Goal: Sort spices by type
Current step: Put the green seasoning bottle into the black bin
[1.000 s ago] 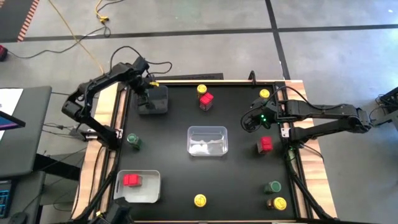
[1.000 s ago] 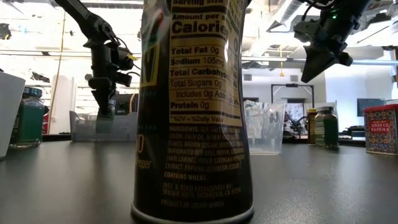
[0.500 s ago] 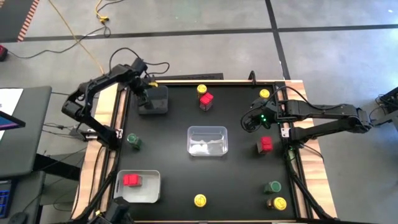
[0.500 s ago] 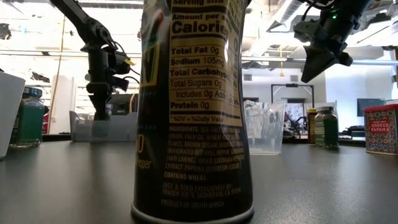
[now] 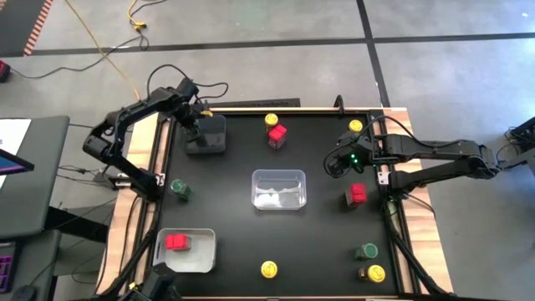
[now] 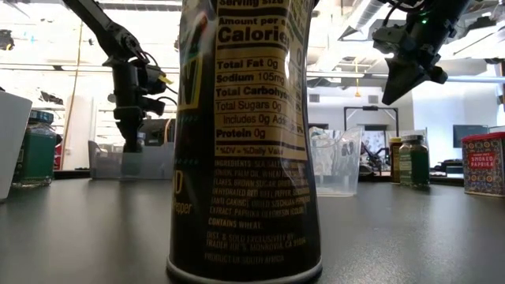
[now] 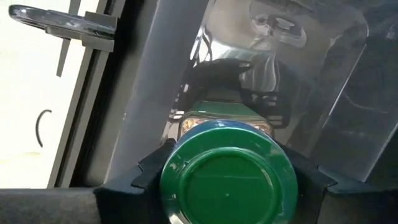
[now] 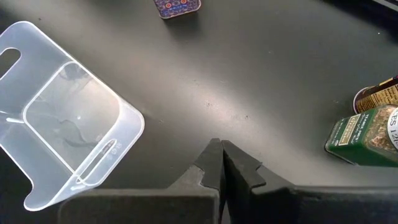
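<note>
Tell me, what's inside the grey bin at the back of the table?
The left gripper holds a green-lidded jar down inside the grey bin. The arm and jar cover only part of the bin's floor, and what shows looks bare.

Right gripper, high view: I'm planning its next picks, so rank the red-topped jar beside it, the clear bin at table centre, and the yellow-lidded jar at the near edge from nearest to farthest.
Measured from the right gripper, shut above the table's right half:
1. Red-topped jar, just beside it toward the right edge.
2. Clear bin, at table centre, on its left.
3. Yellow-lidded jar, at the near edge, plainly farthest.
</note>
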Robot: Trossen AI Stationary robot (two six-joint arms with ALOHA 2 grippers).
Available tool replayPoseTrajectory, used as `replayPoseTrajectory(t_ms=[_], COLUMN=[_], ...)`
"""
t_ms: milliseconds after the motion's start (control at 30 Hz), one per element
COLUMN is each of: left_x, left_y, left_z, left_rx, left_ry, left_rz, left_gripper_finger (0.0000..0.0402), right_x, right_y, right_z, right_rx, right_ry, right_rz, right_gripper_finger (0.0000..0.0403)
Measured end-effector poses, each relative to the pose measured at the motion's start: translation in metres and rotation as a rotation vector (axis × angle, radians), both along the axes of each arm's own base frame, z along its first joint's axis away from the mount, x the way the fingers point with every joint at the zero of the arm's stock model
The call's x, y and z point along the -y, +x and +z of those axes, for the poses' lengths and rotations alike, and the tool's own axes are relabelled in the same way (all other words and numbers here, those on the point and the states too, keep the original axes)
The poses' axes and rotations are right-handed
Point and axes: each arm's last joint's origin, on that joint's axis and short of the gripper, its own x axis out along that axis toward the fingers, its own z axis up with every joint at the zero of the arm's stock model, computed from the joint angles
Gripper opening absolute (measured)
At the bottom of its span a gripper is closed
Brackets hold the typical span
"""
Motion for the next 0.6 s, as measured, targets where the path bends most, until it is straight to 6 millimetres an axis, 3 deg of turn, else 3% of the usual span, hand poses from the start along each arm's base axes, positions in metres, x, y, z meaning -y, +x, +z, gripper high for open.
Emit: replayPoseTrajectory(t_ms=[600], left_x=[-0.002], left_y=[0.0009], left_z=[0.0001], left_rx=[0.009], left_ry=[0.02], left_rz=[0.012], left_gripper_finger=[0.0224], right_x=[0.0], right_y=[0.0001], right_z=[0.0001], right_rx=[0.001], right_ry=[0.0], right_rz=[-0.001], right_gripper_finger=[0.0031])
